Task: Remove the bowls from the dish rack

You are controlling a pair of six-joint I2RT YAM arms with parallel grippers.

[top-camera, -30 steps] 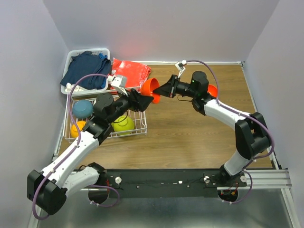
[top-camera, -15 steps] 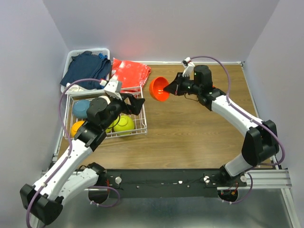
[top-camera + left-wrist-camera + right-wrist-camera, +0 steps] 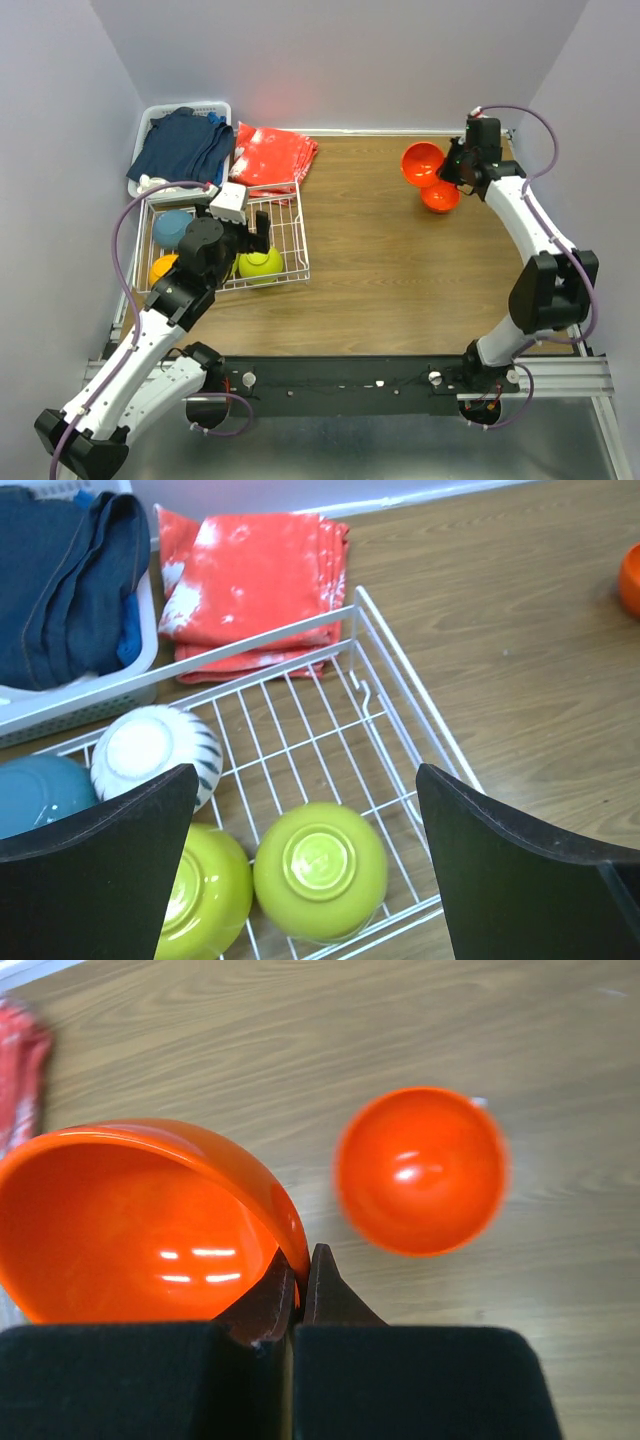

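The white wire dish rack (image 3: 286, 222) lies at the left. It holds a blue bowl (image 3: 172, 227), a yellow-orange bowl (image 3: 160, 270), a white ribbed bowl (image 3: 150, 748) and two upside-down lime green bowls (image 3: 320, 868) (image 3: 205, 895). My left gripper (image 3: 307, 770) hovers open above the rack, empty, over the right-hand lime bowl (image 3: 261, 263). At the far right my right gripper (image 3: 300, 1260) is shut on the rim of a red-orange bowl (image 3: 130, 1220), held tilted above the table. A second red-orange bowl (image 3: 420, 1170) sits upright on the wood just beside it (image 3: 440, 196).
A white plastic basket (image 3: 190, 106) of dark blue clothes stands behind the rack. A folded red-orange cloth (image 3: 272, 155) lies to its right, touching the rack's far side. Grey walls close in the wooden table on three sides.
The red-orange bowl passed from my left gripper to my right. The left opened and drew back over the rack. The right arm swung the bowl to the far right, beside the other one.
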